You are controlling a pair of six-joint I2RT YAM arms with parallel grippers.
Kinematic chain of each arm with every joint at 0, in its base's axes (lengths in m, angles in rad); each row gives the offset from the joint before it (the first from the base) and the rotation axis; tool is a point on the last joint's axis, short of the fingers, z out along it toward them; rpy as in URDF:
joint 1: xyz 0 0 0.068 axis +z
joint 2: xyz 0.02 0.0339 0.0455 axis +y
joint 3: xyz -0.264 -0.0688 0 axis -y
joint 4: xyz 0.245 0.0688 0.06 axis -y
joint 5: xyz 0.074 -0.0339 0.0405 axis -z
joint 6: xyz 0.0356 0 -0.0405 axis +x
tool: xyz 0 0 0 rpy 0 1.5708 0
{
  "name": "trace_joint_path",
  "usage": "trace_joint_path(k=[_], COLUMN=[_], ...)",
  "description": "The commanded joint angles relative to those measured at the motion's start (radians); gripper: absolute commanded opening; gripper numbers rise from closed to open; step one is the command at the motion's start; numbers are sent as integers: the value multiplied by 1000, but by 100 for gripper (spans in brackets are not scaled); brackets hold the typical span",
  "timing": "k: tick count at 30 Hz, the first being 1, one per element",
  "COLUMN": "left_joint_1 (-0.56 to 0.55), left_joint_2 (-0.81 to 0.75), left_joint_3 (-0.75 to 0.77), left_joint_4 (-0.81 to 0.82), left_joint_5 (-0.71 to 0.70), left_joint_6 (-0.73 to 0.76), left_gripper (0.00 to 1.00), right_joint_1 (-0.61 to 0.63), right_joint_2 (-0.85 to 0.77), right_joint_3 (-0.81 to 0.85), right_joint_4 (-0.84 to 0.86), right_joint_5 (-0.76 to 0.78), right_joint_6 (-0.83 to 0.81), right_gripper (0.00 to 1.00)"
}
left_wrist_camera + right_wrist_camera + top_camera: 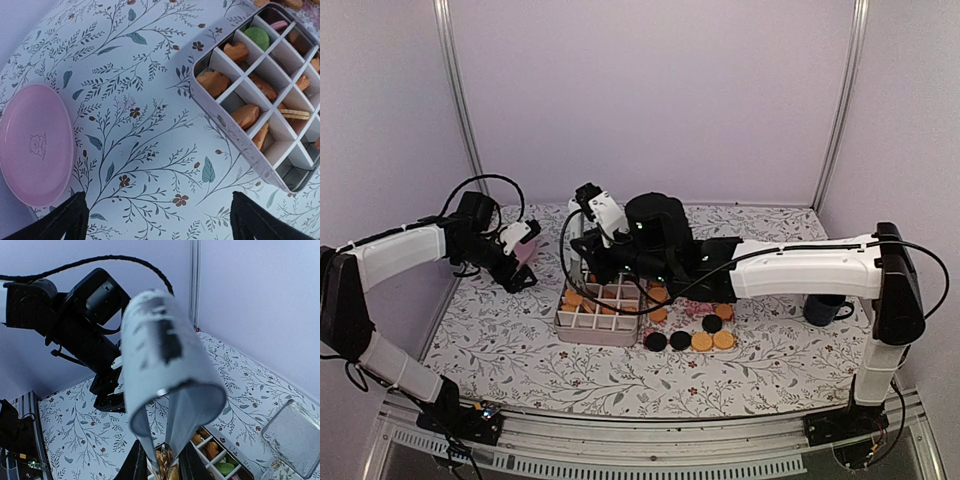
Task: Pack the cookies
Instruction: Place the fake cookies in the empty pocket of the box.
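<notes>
Top external view: nearest lie four loose cookies (702, 341) in a row on the table (520, 350), two black and two orange, with one black and one orange just behind. To their left stands one divided box (590, 335) holding orange cookies, one green cookie (257, 36) and one pink cookie (278, 24). Farther left, the left gripper (160, 225) gapes wide with nothing in it, near one pink plate (35, 145). Farthest, above the box, the right gripper (164, 462) pinches one white sleeve (165, 375).

Tablecloth (145, 165) white, grey-green leafy vines, small brown flowers. Plate (35, 145) pink. Divided box (216, 117) white. Cookies (701, 341) mostly golden-orange; few black cookies (656, 341); one green cookie (256, 36).
</notes>
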Motion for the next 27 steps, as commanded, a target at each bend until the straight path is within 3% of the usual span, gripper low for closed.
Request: trace_joint_path(k=[1,24,27], left_joint_1=[15,14,14], left_joint_2=[21,8,12], left_joint_3=[-11,6,13], left_joint_4=[13,-4,-9], left_joint_5=[-9,21,24], left_joint_6=[-12,-14,-14], left_gripper=[99,99,99], right_joint_1=[22,48,49], right_joint_2=[87,203,194], right_joint_3=[123,163,162], right_joint_4=[7,-18,-20], right_joint_5=[-49,-54,-57], right_joint_6=[-44,-46,-46], right_gripper=[0,0,17])
